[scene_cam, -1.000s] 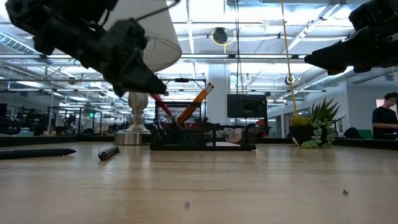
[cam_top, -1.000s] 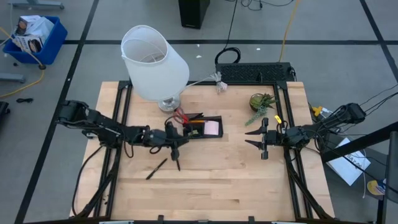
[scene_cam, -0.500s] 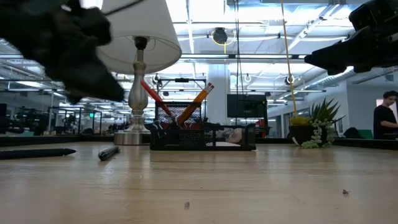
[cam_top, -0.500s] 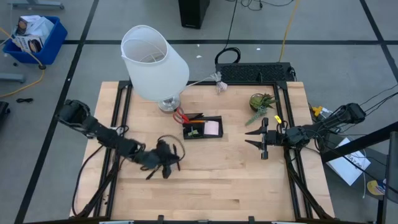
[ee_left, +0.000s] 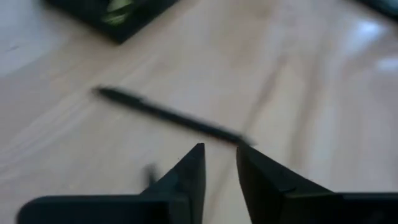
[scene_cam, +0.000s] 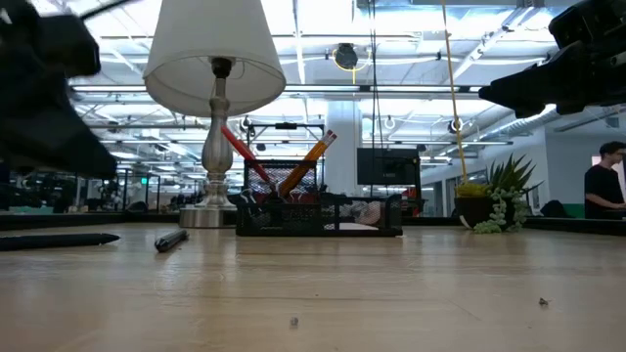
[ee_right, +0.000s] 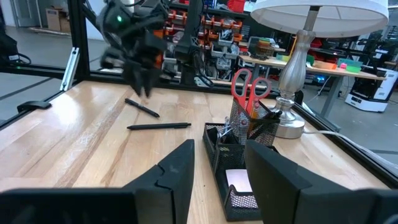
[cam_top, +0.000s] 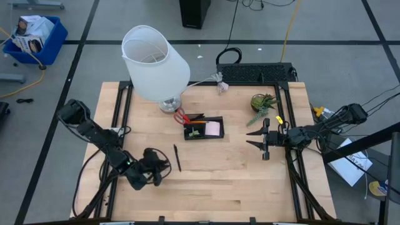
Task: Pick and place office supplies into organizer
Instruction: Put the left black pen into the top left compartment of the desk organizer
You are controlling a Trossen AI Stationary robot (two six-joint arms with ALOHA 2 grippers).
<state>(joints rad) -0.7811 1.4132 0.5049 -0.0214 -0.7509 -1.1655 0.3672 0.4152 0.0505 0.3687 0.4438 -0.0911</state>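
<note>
We look down on a pale wooden table set on a grey floor marked with dark tape lines, while the level view shows a large workshop with bright ceiling lights behind it and a person seated at the far right. A white-shaded lamp stands near the table's back edge, and a small green potted plant sits toward the back right. Just in front of the lamp base rests the black organizer, which holds red-handled scissors and an orange pencil leaning upright at its lamp end, with a pink sticky-note pad in the wider compartment. Two black pens lie loose on the wood in front of the organizer, well apart from it. The left gripper is low over the table near the front left, close beside those pens; its wrist camera shows the fingers standing a narrow gap apart with nothing between them, one pen lying just beyond their tips. The right gripper waits on the right side of the table, its fingers parted and empty, pointing toward the organizer.
</note>
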